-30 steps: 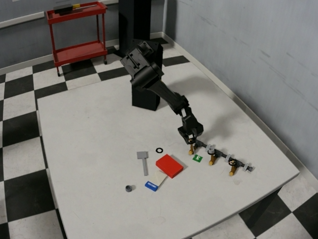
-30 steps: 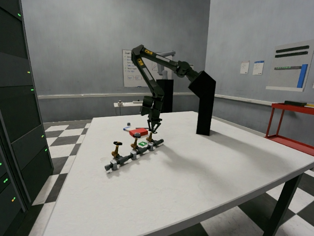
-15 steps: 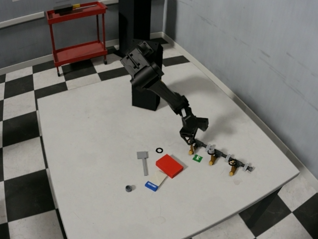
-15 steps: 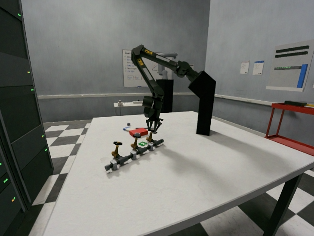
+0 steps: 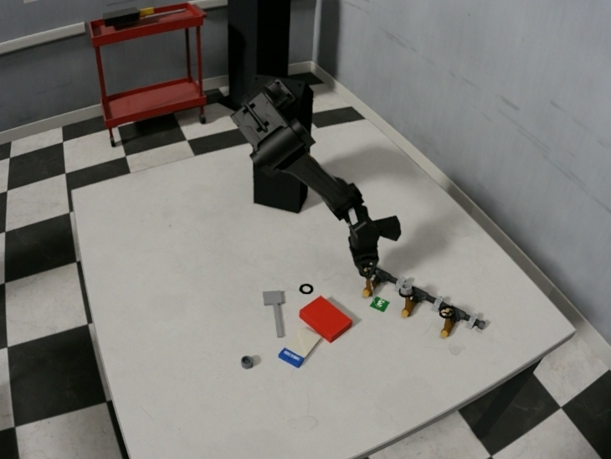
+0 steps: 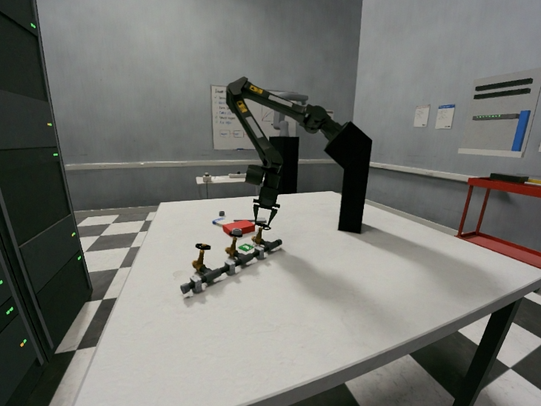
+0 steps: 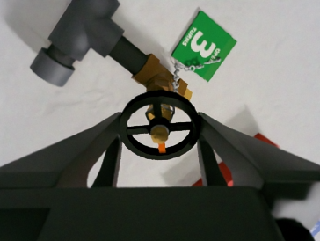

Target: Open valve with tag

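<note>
A dark pipe [image 5: 424, 297] with three brass valves lies near the table's right edge. My gripper [image 5: 367, 270] is shut on the black handwheel [image 7: 158, 127] of the end valve nearest the arm, from above; it also shows in the side view [image 6: 263, 224]. An orange mark on the wheel's hub points toward me. A green tag [image 7: 203, 45] reading "3 turns" hangs by a chain from this valve's brass body [image 7: 154, 76]; it also shows on the table [image 5: 379, 303]. The middle valve [image 5: 408, 306] and the far valve with its black handwheel [image 5: 447, 312] stand apart from my fingers.
A red box [image 5: 325, 317], a grey T-shaped tool [image 5: 276, 310], a black ring [image 5: 305, 285], a blue and cream card [image 5: 299, 347] and a small grey cylinder [image 5: 248, 361] lie left of the pipe. The arm's black base block [image 5: 279, 188] stands behind. A red cart [image 5: 150, 59] is off the table.
</note>
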You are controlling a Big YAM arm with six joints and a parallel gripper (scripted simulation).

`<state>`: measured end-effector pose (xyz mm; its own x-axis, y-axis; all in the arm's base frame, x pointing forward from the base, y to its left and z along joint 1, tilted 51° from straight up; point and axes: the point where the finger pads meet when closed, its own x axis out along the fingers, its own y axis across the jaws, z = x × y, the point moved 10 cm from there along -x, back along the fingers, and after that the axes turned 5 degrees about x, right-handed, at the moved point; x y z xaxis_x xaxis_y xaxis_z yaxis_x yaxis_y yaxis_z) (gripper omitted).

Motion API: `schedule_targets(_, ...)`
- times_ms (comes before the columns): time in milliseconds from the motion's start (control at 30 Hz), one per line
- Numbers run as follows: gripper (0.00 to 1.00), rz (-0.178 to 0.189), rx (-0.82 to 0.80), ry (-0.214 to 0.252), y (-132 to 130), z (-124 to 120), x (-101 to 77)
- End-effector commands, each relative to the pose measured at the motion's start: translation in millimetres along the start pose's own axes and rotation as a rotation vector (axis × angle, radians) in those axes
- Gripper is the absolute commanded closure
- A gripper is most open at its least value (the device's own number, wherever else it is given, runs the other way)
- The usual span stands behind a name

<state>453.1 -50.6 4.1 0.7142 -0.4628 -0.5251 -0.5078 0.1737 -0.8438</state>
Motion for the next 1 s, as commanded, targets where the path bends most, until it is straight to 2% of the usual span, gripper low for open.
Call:
schedule_targets(0,1.00,-0.010,-0.234,-0.010,0.8,-3.2,-1.4)
schedule_targets(867,1.00,-0.008,-0.235,-0.010,0.5,-2.8,-1.0)
schedule_targets(900,0.00,-0.008,-0.235,-0.010,0.5,-2.8,-1.0)
schedule_targets(967,0.00,-0.008,-0.235,-0.010,0.5,-2.8,-1.0)
